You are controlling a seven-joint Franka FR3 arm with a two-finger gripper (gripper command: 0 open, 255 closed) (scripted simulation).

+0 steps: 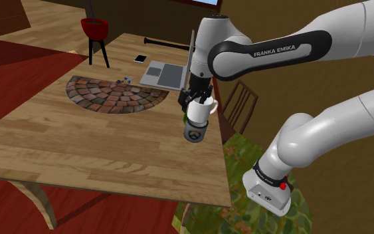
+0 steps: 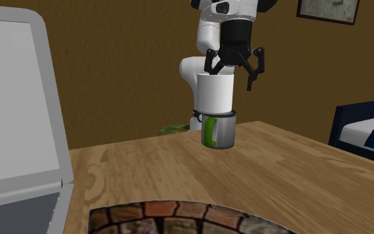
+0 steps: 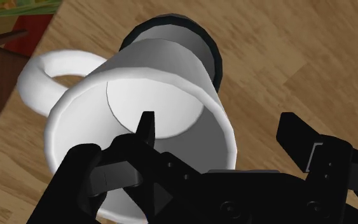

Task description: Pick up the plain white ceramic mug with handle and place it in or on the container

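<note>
The all-black two-finger claw (image 2: pixel 232 74) is standing released, its fingers spread apart. One fingertip is dipping inside the mouth of the plain white mug with a loop handle (image 2: pixel 216 93). The other is hanging outside the mug's wall, clear of it, so nothing is being gripped. Directly beneath the claw the mug is sitting upright, its base nested in the container, a grey cylindrical cup with a dark rim and a green handle (image 2: pixel 224 130). Below that, the cup is resting on the pale wooden plank table (image 2: pixel 298 173). Farther out from the claw, a grey open laptop (image 1: pixel 164 73) and a half-round brick-patterned mat (image 1: pixel 112 96) are lying on the same table. The placing step is looking all but done. The next move is calling for a straight lift of the claw, keeping the inner finger from catching the rim and tipping the mug.
</note>
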